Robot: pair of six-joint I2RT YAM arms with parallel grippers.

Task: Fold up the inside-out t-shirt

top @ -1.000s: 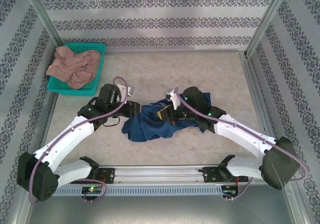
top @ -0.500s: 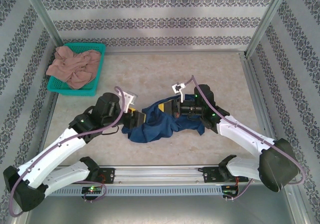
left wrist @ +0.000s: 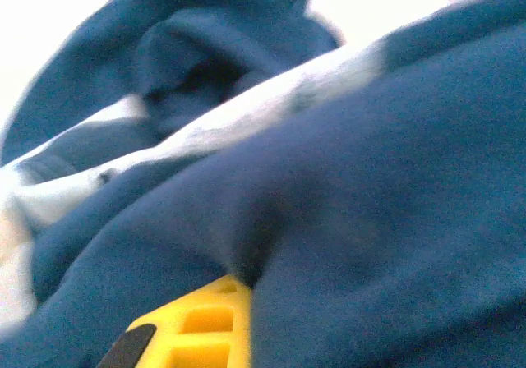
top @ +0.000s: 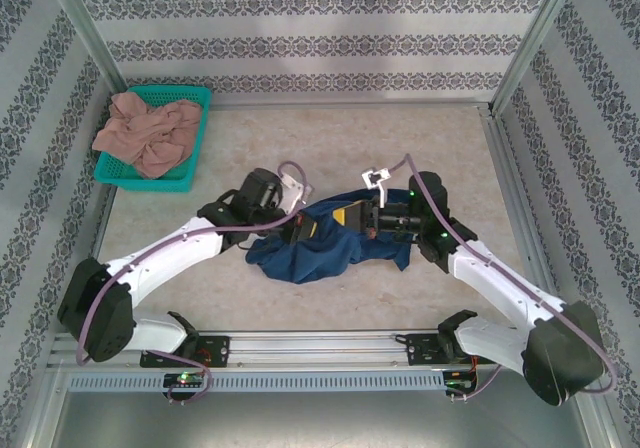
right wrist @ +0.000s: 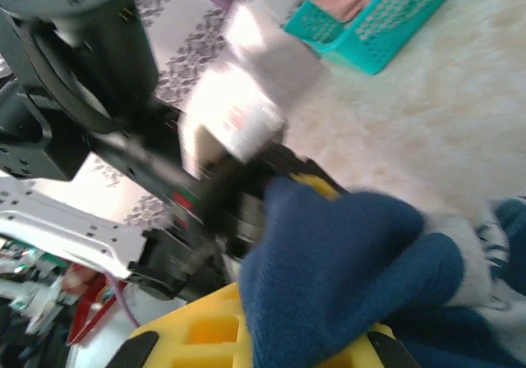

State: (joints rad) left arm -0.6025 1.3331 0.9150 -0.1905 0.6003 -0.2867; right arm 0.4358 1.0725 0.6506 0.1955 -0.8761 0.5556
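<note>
I have the t-shirt (top: 322,251) bunched mid-way across the table (top: 420,148). Both pincers meet at its far edge: the left pincer (top: 303,230) clenched on a fold, the right pincer (top: 350,218) clenched on cloth (wadded between its yellow fingers), presumably to spread it. Open room lies far and right; the basket (top: 203,108) sits far left, well apart.

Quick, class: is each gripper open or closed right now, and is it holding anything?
Left gripper: closed on the t-shirt.
Right gripper: closed on the t-shirt.
</note>
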